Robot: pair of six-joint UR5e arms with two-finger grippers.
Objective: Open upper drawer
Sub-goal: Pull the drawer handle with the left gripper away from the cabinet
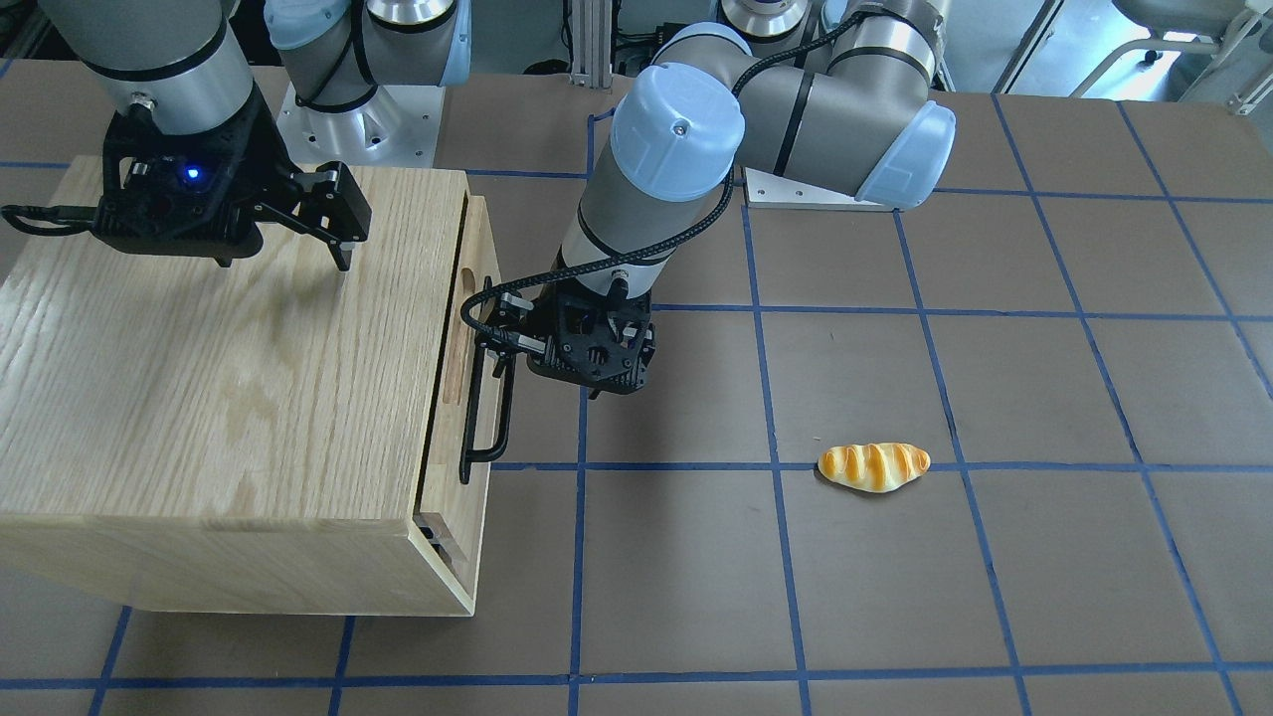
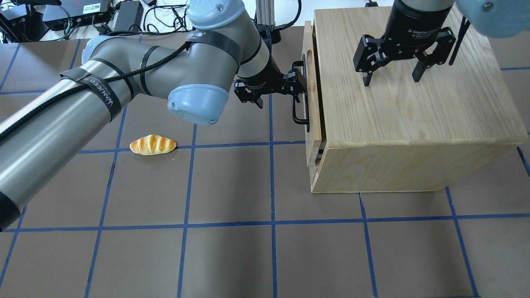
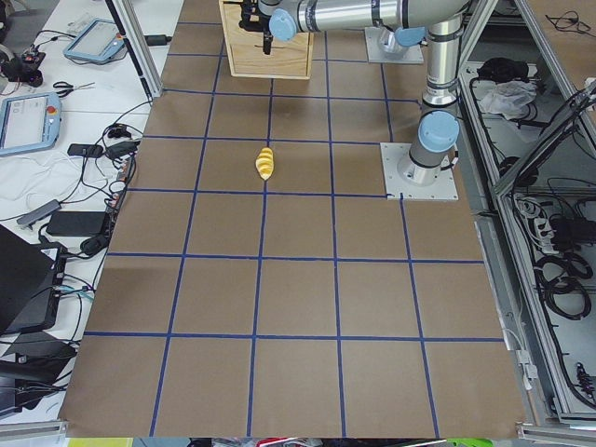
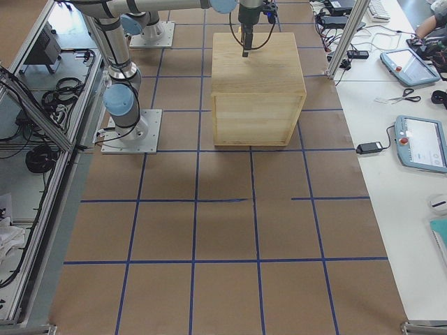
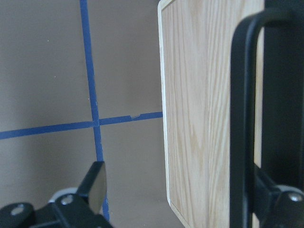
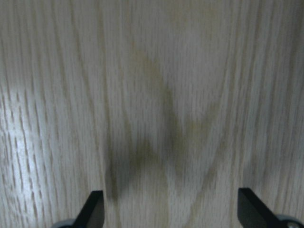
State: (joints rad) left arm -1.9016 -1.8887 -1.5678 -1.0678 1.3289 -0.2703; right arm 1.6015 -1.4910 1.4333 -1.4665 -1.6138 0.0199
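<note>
Pointing mostly down at the front of the cabinet (image 2: 405,116), the left gripper (image 2: 297,82) was at the upper drawer's handle. Its fingers (image 5: 96,183) stood apart, not clamped on anything. The black bar handle (image 5: 243,123) ran between them: in the left wrist view it lay close against one finger, with a wide gap to the other. Whether that nearer finger actually touched the bar could not be told. Just behind the bar and the fingertips was the drawer's light-wood front panel. Beyond the farther finger lay the brown table (image 2: 232,248) with its blue tape lines.

The drawer sat at the top of the cabinet front, directly beside the left fingers. Seen from overhead, its panel stood a little proud of the cabinet body, with a narrow gap between the panel and the edge of the cabinet top.

The right gripper (image 2: 391,78) pointed down over the cabinet top, well apart from the drawer front. Its fingers (image 6: 92,209) were spread wide with only bare oak grain between them. The tips were close above the wood, but contact could not be judged.

A bread roll (image 2: 152,145) lay on the table well to the left of the left gripper, away from the cabinet and beside a tape line.
</note>
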